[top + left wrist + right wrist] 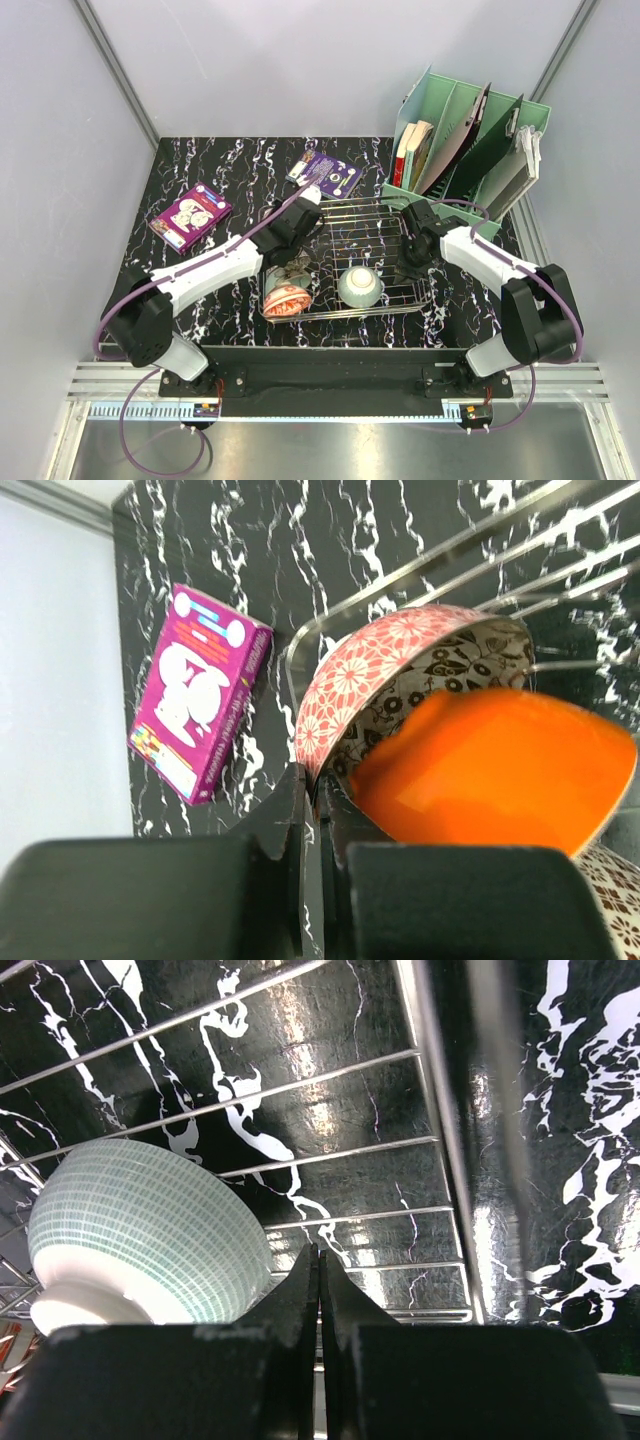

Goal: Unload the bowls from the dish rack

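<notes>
The chrome wire dish rack point(362, 214) sits mid-table. At its near left corner a red-pink floral bowl point(285, 299) lies on its side. In the left wrist view another floral bowl point(365, 670) has an orange bowl point(500, 770) nested in it. My left gripper point(318, 780) is shut on this second floral bowl's rim, one finger on each side. A pale celadon bowl point(360, 287) stands upside down in the rack. My right gripper point(319, 1252) is shut with nothing in it, low over the rack's floor just right of the celadon bowl point(140, 1230).
A purple box point(190, 217) lies left of the rack, and a second purple box point(325, 173) lies behind it. A mint-green file organizer point(465, 150) with books stands at the back right, close to the rack's far right corner. Grey walls enclose the table.
</notes>
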`<action>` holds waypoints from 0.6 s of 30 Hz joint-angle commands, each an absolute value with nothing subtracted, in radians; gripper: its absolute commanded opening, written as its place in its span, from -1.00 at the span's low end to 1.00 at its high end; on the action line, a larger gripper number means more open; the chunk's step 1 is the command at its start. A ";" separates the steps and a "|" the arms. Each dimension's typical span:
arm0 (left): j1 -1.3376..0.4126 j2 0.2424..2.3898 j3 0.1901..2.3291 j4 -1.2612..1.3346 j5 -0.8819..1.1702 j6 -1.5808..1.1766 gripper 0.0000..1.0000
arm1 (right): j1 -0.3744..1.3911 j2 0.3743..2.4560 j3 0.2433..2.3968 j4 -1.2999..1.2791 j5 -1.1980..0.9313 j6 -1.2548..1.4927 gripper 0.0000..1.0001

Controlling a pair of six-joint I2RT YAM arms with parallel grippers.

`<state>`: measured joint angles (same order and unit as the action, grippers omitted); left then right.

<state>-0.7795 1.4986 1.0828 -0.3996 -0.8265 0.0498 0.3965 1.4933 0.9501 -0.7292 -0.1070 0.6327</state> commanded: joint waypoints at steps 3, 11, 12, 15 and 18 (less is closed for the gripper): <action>-0.815 1.440 1.195 -0.261 -0.851 0.061 -1.00 | 0.391 1.500 0.991 -0.716 -0.104 0.620 -1.00; -0.819 1.485 1.187 -0.258 -0.860 0.057 -1.00 | 0.391 1.508 1.005 -0.718 -0.107 0.620 -1.00; -0.818 1.491 1.187 -0.255 -0.865 0.057 -1.00 | 0.391 1.511 1.006 -0.719 -0.109 0.620 -1.00; -0.818 1.511 1.184 -0.232 -0.877 0.063 -1.00 | 0.391 1.511 1.014 -0.718 -0.110 0.618 -1.00; -0.818 1.529 1.189 -0.216 -0.880 0.074 -1.00 | 0.391 1.514 1.022 -0.719 -0.114 0.618 -1.00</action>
